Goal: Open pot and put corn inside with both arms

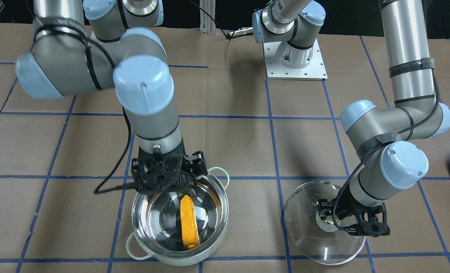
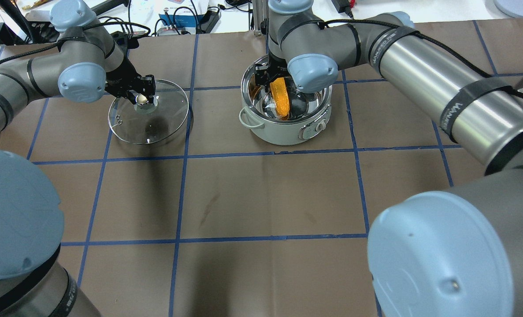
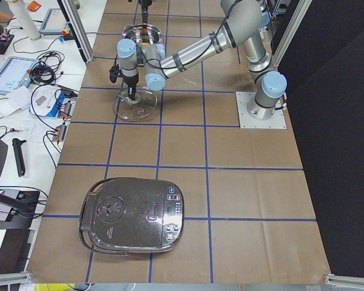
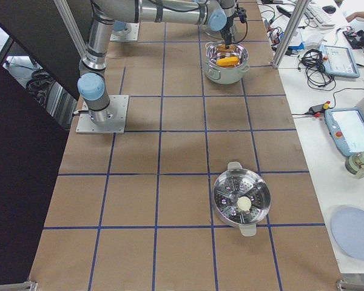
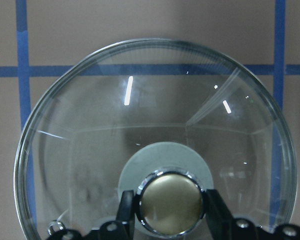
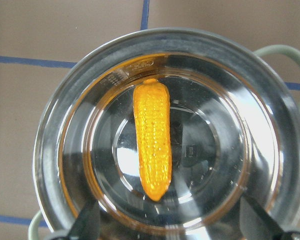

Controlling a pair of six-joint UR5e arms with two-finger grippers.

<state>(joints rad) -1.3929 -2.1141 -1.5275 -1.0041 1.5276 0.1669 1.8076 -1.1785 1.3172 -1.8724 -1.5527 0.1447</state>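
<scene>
Here, in the front-facing view, the pot (image 1: 225,212) is seen uncovered on the table (image 1: 225,144), and the corn (image 1: 189,223) is laid flat on its shiny floor. The right gripper (image 1: 168,185) is held well above the pot. The lid (image 1: 304,227) is set on the table well apart from the pot, with the left gripper (image 1: 329,220) at its knob (image 1: 325,224).

From overhead, the corn (image 2: 280,99) is shown inside the pot (image 2: 283,134), partly covered by the right wrist, and the lid (image 2: 155,127) is seen flat on the paper.

From the left end, a rice cooker (image 3: 133,218) is seen near the camera, far from the lid (image 3: 134,106).

From the right end, a steamer basket (image 4: 239,200) is seen well apart from the pot (image 4: 225,74).

In the left wrist view, the knob (image 5: 171,202) is between the two fingers (image 5: 126,215), which are opening at its sides.

In the right wrist view, the fingers (image 6: 87,222) are spread wide over the pot's rim (image 6: 55,130). Nothing is held between them, and the corn (image 6: 152,145) is left lying free below.
</scene>
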